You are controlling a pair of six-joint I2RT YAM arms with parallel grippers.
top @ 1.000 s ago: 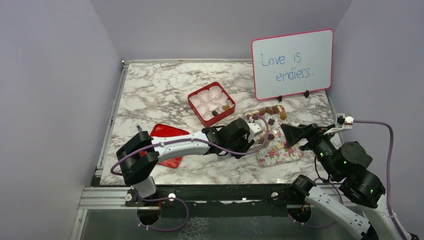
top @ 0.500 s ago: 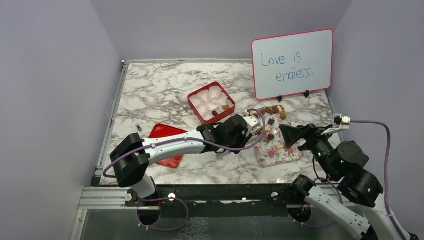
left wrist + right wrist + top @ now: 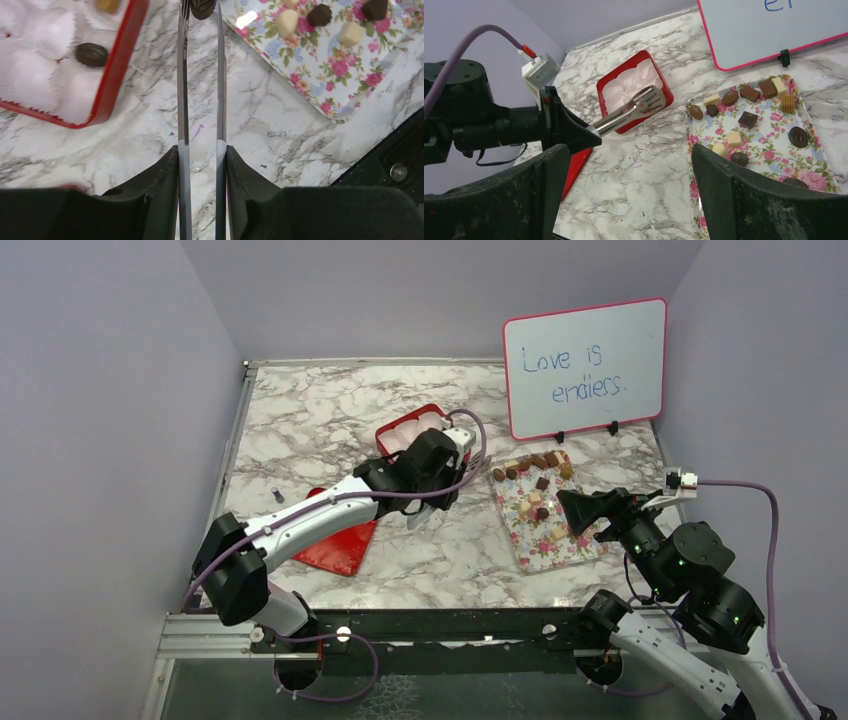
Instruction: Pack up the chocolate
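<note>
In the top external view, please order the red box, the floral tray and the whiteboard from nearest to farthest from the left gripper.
1. red box, right beside the left gripper, partly hidden by its arm.
2. floral tray, to the right.
3. whiteboard, standing at the back right.

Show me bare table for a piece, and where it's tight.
Free: the marble left of the red box and beyond the red lid; also the near strip between lid and floral tray. Tight: the box-tray gap, where the left tool holds a chocolate.
</note>
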